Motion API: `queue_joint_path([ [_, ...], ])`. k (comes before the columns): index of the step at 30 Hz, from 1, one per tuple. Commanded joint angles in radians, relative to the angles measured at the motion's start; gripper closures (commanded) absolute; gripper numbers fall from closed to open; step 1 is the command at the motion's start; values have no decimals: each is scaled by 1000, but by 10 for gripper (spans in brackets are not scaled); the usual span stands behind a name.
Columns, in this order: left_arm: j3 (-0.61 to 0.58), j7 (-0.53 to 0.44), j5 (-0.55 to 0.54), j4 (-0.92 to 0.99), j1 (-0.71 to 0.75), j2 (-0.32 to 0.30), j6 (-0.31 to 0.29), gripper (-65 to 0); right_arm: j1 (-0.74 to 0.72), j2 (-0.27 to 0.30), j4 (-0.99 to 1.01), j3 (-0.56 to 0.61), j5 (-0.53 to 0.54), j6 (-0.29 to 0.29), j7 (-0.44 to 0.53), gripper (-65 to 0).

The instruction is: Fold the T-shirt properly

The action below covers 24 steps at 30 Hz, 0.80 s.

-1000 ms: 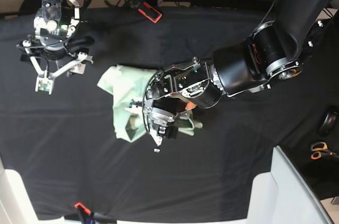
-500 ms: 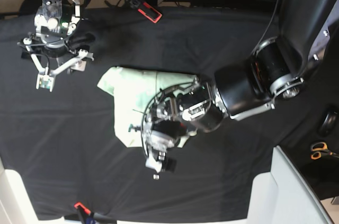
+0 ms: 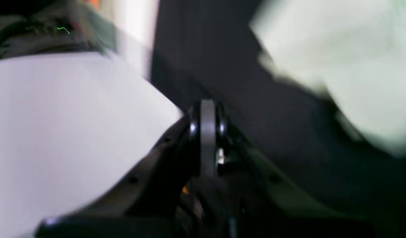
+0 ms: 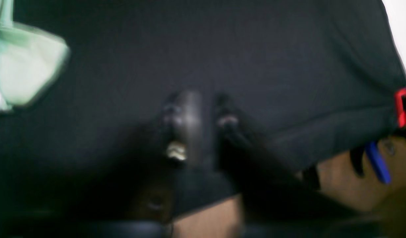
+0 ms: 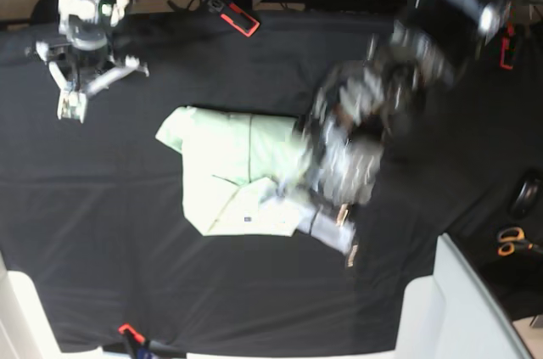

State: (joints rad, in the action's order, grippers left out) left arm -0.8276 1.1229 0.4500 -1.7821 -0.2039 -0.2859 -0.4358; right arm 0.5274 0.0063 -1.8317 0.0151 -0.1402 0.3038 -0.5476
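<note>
The T-shirt (image 5: 237,174) is laid folded near the middle of the black tablecloth (image 5: 102,249), with bare cloth seen on all sides. The left gripper (image 5: 348,244), blurred, is seen clenched and empty just beside the shirt's lower right edge. The right gripper (image 5: 72,104) is still closing, empty, well apart by the far left corner.

Left claw (image 3: 207,114) closed, right claw (image 4: 199,112) still closing, both empty.
</note>
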Motion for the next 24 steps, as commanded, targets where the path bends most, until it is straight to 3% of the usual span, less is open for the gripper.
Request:
queue_joint_path([
  [1, 31, -42, 80, -49, 45, -3, 9, 0, 17, 4, -21, -2, -11, 2, 41, 0],
  [5, 166, -169, 332, -114, 355, -26, 9, 0, 95, 4, -21, -2, -11, 2, 64, -3],
  [8, 259, -221, 427, -124, 525, -26, 9, 0, 181, -1, -64, -2, -11, 2, 62, -1],
  [12, 296, -226, 436, -135, 671, -49, 9, 0, 307, -6, -116, 6, -11, 2, 59, -1],
  [18, 288, -223, 435, -135, 815, -60, 9, 0, 443, -81, -73, 4, -11, 2, 59, -1],
  [21, 287, -223, 433, -94, 861, -28, 9, 0, 431, -84, 68, 7, -11, 2, 60, -1],
  [24, 290, -226, 433, 37, 861, 6, 9, 0, 330, -78, 316, 7, -11, 2, 60, 0],
])
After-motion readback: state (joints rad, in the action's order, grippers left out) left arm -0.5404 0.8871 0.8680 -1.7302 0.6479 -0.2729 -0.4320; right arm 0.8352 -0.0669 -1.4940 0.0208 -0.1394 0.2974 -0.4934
